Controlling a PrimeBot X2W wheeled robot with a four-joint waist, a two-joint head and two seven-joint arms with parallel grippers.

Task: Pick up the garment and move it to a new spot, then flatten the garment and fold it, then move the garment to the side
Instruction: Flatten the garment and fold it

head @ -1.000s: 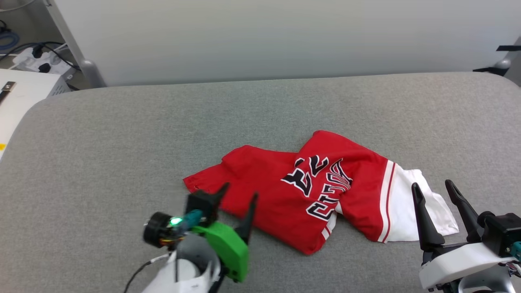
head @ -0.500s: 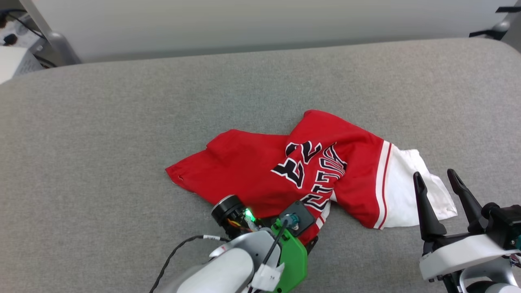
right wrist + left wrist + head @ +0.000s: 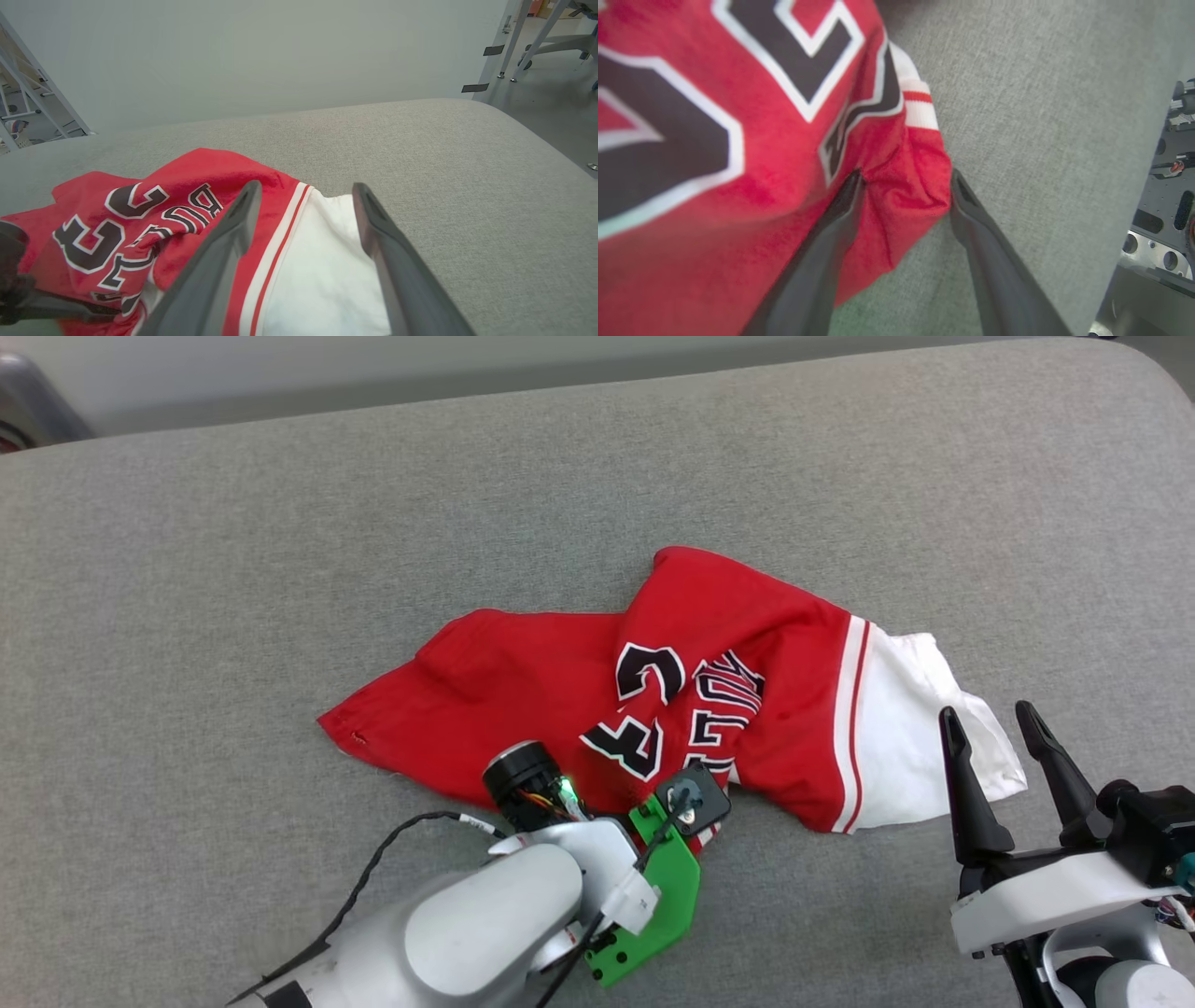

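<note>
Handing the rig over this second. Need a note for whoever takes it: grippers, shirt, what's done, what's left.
Left gripper: jaws apart, astride a bunched fold at the near edge of the garment, not closed on it.
Right gripper: open, near the white sleeve, holding nothing.
Garment: crumpled, print up, mid grey padded surface.
Done: nothing yet.
Left: grasp, move, flatten, fold, set aside.
</note>
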